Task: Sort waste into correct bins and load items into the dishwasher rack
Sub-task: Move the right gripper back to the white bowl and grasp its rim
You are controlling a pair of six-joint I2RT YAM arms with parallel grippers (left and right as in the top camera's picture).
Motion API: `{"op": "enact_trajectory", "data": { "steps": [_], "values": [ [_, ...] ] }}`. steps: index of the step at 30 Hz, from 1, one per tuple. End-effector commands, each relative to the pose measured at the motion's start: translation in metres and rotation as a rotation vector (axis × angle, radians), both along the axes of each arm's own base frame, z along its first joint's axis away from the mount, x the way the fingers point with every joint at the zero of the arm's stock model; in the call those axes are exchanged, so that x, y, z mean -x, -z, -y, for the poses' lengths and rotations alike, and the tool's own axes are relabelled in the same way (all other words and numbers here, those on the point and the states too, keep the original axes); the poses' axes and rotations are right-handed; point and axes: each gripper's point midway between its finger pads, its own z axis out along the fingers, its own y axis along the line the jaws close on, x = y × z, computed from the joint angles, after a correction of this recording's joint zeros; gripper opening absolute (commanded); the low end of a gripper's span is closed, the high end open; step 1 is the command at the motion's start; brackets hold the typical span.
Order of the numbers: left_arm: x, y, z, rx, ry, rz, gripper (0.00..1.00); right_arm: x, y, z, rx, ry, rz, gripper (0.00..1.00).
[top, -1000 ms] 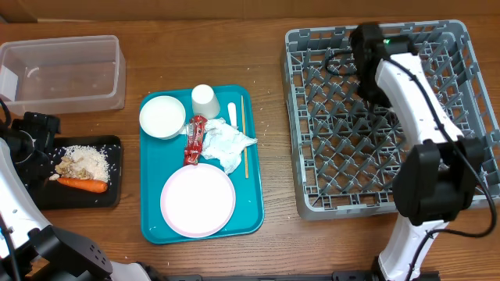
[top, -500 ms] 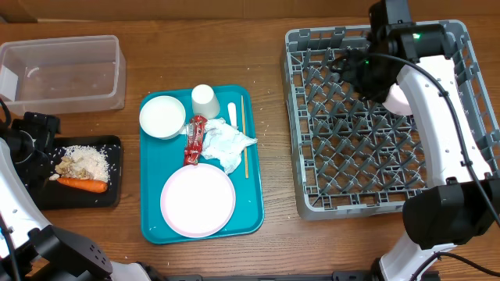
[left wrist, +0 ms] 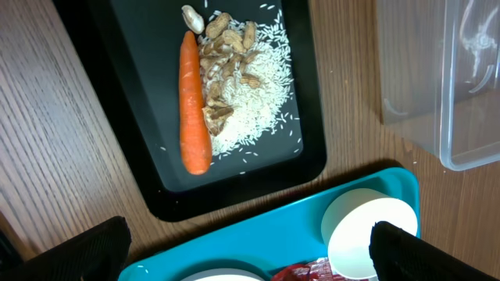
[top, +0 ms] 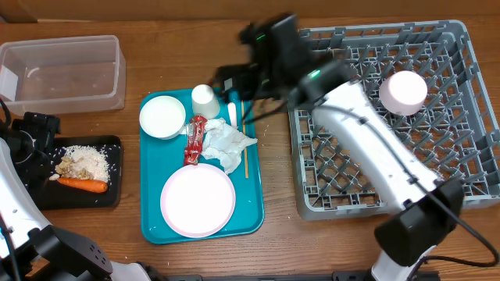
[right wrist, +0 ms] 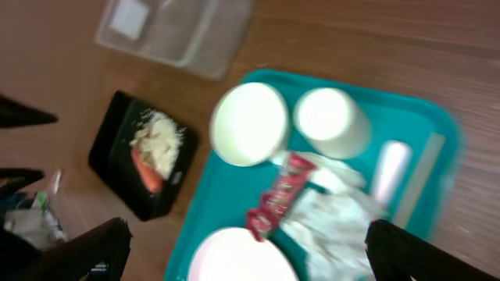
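The grey dishwasher rack (top: 367, 176) at the right holds one small white bowl (top: 403, 91), lying upside down. My right gripper (top: 231, 81) hangs open and empty over the teal tray's far right corner; its view is blurred. On the teal tray (top: 152, 226) lie a second bowl (top: 162, 117), the cup (top: 205, 101), red wrapper (top: 194, 139), napkin (top: 228, 144), fork (top: 232, 112), stick (top: 243, 140) and plate (top: 198, 200). The black tray (top: 117, 148) holds rice (left wrist: 258, 86) and the carrot (left wrist: 195, 101). My left gripper (left wrist: 254, 257) is open and empty above the black tray's edge.
The clear tub (top: 62, 74) stands at the far left behind the black tray, with nothing in it. Bare wooden table (top: 273, 234) lies between the teal tray and the rack. My right arm (top: 367, 148) stretches across the rack's left half.
My right gripper opened and left the white bowl upside down in the rack. The arm then swung left to above the teal tray. The left arm has not moved.
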Motion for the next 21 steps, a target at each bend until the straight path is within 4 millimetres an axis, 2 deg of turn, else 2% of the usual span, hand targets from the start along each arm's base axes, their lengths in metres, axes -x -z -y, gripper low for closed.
{"op": "enact_trajectory", "data": {
  "steps": [1, 6, 7, 8, 12, 16, 21],
  "values": [
    [0.001, 0.003, -0.001, -0.001, -0.011, -0.011, 1.00, 0.011, 0.014, -0.032, -0.002, -0.007, 0.006, 0.99],
    [0.001, 0.002, -0.001, -0.001, -0.011, -0.011, 1.00, 0.023, 0.037, -0.090, -0.048, -0.074, 0.027, 0.95],
    [0.001, 0.003, -0.001, -0.001, -0.011, -0.011, 1.00, 0.026, 0.042, -0.100, -0.061, -0.082, 0.023, 0.92],
    [0.001, 0.002, -0.001, -0.001, -0.011, -0.011, 1.00, 0.032, 0.053, -0.118, -0.078, -0.095, 0.011, 0.86],
    [0.001, 0.002, -0.001, -0.001, -0.011, -0.011, 1.00, 0.043, 0.079, -0.150, -0.085, -0.098, 0.002, 0.80],
    [0.001, 0.003, -0.001, -0.001, -0.011, -0.011, 1.00, 0.035, 0.110, -0.149, -0.010, 0.027, 0.000, 0.79],
    [0.001, 0.003, -0.001, -0.001, -0.011, -0.011, 1.00, 0.021, 0.137, -0.133, 0.041, 0.226, -0.068, 0.77]
  ]
}}
